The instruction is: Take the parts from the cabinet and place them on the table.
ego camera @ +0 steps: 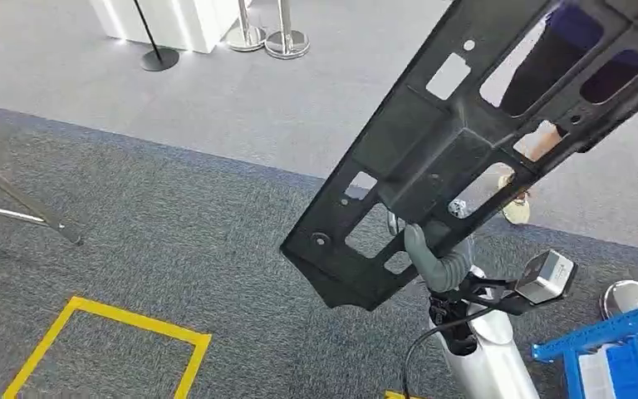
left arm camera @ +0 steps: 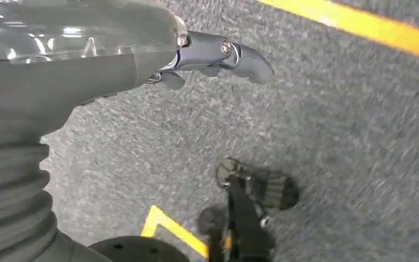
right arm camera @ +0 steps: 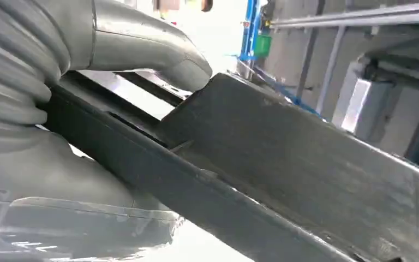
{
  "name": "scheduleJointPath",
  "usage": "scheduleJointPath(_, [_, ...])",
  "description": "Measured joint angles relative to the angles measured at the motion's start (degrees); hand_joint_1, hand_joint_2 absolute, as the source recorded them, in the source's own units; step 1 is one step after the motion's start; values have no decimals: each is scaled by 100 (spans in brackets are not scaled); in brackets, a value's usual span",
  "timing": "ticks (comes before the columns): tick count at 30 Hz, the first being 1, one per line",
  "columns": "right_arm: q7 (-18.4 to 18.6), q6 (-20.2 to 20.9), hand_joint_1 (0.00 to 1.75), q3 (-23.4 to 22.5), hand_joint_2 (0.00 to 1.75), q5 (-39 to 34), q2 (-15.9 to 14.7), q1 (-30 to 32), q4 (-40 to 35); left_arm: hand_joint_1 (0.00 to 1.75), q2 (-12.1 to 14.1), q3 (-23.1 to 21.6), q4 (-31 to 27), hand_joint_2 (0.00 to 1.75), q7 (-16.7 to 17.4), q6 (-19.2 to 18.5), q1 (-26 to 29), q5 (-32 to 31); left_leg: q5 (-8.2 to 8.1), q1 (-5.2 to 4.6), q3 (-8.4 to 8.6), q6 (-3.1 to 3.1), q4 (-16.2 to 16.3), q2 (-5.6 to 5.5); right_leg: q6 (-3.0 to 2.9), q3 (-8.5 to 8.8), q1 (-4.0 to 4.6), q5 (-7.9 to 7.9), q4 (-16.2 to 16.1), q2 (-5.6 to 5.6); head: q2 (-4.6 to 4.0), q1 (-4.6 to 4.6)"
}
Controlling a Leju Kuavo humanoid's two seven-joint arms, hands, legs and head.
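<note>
Right hand (ego camera: pixel 436 262) grips long black perforated part (ego camera: pixel 465 133) near its lower end, part raised slantwise over grey carpet (ego camera: pixel 174 233). Left hand (left arm camera: pixel 218 54) hangs empty, fingers apart. Judgement: part fetched, carry underway, placing on worktop left.

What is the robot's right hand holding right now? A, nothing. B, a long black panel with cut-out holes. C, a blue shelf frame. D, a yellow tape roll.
B: in the head view the right hand grips the long black flat panel with rectangular cut-outs, raised above the grey carpet.
</note>
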Motion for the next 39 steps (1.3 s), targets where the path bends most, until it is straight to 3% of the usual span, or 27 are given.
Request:
scheduleJointPath(1, [0, 4, 175, 0, 175, -11, -9, 0, 35, 0, 0, 0, 0, 175, 0, 0, 4, 0, -7, 2, 1, -3, 13, -81, 6, -88, -4, 59, 94, 1, 0, 0])
scheduleJointPath(2, [0, 17, 175, 0, 175, -17, -20, -5, 53, 0, -4, 0, 0, 175, 0, 0, 13, 0, -18, 6, 7, -19, 28, -167, 8, -32, -13, 256, -107, 4, 0, 0])
scheduleJointPath(4, [-22, 42, 175, 7, 175, -18, -20, -26, 51, 0, -18, 0, 0, 175, 0, 0, 23, 0, -58, 21, 25, -61, 81, -325, 9, 371, -48, 826, -1064, 83, 0, 0])
scheduleJointPath(5, [-42, 50, 175, 18, 175, -2, -24, -32, 37, 0, -22, 0, 0, 175, 0, 0, 21, -2, -88, 30, 8, -85, 127, -387, 24, 549, -91, 1002, -1514, 308, 0, 0])
scheduleJointPath(6, [-70, 55, 175, 35, 175, 45, -33, -29, 22, 0, -22, 0, 0, 175, -2, 0, 6, -4, -119, 2, -63, -133, 205, -457, 27, 588, -102, 895, -1610, 558, 0, 0])
scheduleJointPath(9, [-92, 70, 175, 101, 175, 74, -39, -9, -65, 0, -24, 0, 0, 175, -7, -2, 33, -15, -99, 50, -113, -210, 170, -572, -60, 558, -48, 893, -1570, 430, 0, 0])
scheduleJointPath(11, [-112, 98, 175, 186, 175, 81, -44, -11, -151, 0, -17, 0, 0, 175, -4, -2, 52, -22, -99, 56, -120, -278, 169, -636, -135, 587, -87, 915, -1630, 319, 0, 0])
scheduleJointPath(13, [-144, 155, 175, 285, 175, 125, -46, 6, -264, 0, -24, 0, 0, 175, -4, -9, 46, -28, -282, 23, -215, -317, 435, -33, -214, 650, -68, 917, -1678, 188, 0, -2])
scheduleJointPath(14, [-164, 171, 175, 317, 175, 135, -48, 25, -299, 0, -24, 0, 0, 175, -7, -9, 12, -28, -537, 40, -444, -339, 896, 92, -237, 664, -45, 904, -1680, 89, 0, 0])
scheduleJointPath(15, [-216, 181, 175, 382, 175, 177, -48, 51, -377, 0, -24, -2, 0, 175, -7, -9, -6, -39, -744, 51, -677, -348, 1355, 118, -253, 672, -25, 890, -1679, 1, 0, -2])
scheduleJointPath(17, [-288, 212, 175, 505, 175, 216, -48, 135, -491, 0, -28, -2, 0, 175, -7, -9, -8, -48, -875, 56, -986, -360, 1921, 132, -268, 678, -2, 867, -1676, -155, 0, -2])
scheduleJointPath(18, [-330, 229, 175, 572, 175, 260, -48, 178, -555, 0, -28, 0, 0, 175, -7, -9, 11, -44, -742, 56, -937, -352, 1807, 134, -265, 691, 7, 854, -1676, -225, 0, -2])
scheduleJointPath(20, [-348, 256, 175, 664, 175, 301, -48, 212, -666, 0, -28, 0, 0, 175, -7, -7, 24, -22, -244, 43, -453, -297, 888, 202, -255, 742, 20, 821, -1676, -351, 0, -2])
scheduleJointPath(21, [-354, 258, 175, 699, 175, 310, -48, 211, -710, 0, -28, 0, 0, 175, -9, -2, 18, -18, -38, 22, -170, -248, 380, 354, -244, 775, 27, 801, -1678, -405, 0, -2])
scheduleJointPath(22, [-361, 258, 175, 721, 175, 312, -48, 212, -745, 0, -28, 0, 0, 175, -11, -2, -1, -17, -127, -48, -73, -190, 163, 611, -218, 794, 50, 783, -1680, -455, 0, -2])
scheduleJointPath(26, [-380, 258, 175, 776, 175, 291, -48, 191, -778, 0, -33, 7, 0, 175, -24, -2, 15, -4, -89, -77, -110, -92, 114, 363, -95, 847, 59, 766, -1716, -636, 0, -2])
scheduleJointPath(27, [-380, 256, 175, 785, 175, 282, -48, 182, -806, 0, -39, 7, 2, 175, -24, -2, 31, -4, -34, 5, -29, -62, 45, 306, -42, 853, 37, 720, -1673, -524, 0, 0])
scheduleJointPath(28, [-380, 249, 175, 787, 175, 275, -48, 171, -817, 0, -50, 7, 2, 175, -31, -2, 20, -4, -29, 5, -25, -41, 27, 245, -31, 789, 34, 591, -1505, -253, 0, -2])
scheduleJointPath(29, [-380, 243, 175, 789, 175, 249, -50, 168, -822, 0, -50, 7, 2, 175, -33, -2, 5, -2, -18, 3, -31, -12, 28, 208, -30, 617, 28, 371, -1141, -96, 0, 0])
scheduleJointPath(31, [-339, 225, 175, 794, 175, 223, -66, 183, -819, 0, -52, 7, 2, 175, -37, -4, -17, -4, -21, -3, -42, -5, 31, 69, -15, 126, 23, -38, -174, 0, 0, 0])
scheduleJointPath(32, [-323, 206, 175, 796, 175, 214, -66, 198, -817, 0, -52, 7, 2, 175, -37, -4, -17, -4, -22, -5, -42, -5, 38, -5, -6, -35, 21, -69, 101, 3, 0, 0])
scheduleJointPath(33, [-321, 192, 175, 798, 175, 205, -68, 208, -817, 0, -54, 7, 2, 175, -35, -2, -11, -4, -23, -4, -36, -7, 45, -88, -4, -41, 15, 49, 57, 5, 0, 0])
scheduleJointPath(34, [-321, 175, 175, 798, 175, 194, -70, 207, -819, 0, -59, 7, 2, 175, -28, 0, -4, -2, -28, -1, -31, -15, 60, -161, -9, 76, 4, 273, -234, 11, 0, 0])
scheduleJointPath(35, [-323, 168, 175, 798, 175, 181, -70, 208, -819, 0, -66, 9, 2, 175, -15, 11, -3, 0, -41, 4, -21, -34, 79, -240, -16, 289, -10, 557, -708, 45, 0, 0])
scheduleJointPath(36, [-323, 157, 175, 798, 175, 172, -70, 212, -819, 0, -68, 11, 2, 175, -13, 22, -5, 7, -61, 7, -15, -59, 113, -322, -26, 559, -30, 857, -1303, 171, 0, 0])
scheduleJointPath(37, [-328, 155, 175, 800, 175, 166, -74, 215, -815, 0, -79, 11, 2, 175, -9, 24, -9, 15, -81, 9, -54, -85, 142, -386, -36, 688, -66, 819, -1569, 505, 0, 0])
scheduleJointPath(39, [-337, 155, 175, 805, 175, 153, -81, 239, -811, 0, -79, 15, 2, 175, 4, 28, -20, 33, -75, 1, -123, -144, 175, -478, -69, 657, -43, 841, -1612, 404, 0, 0])
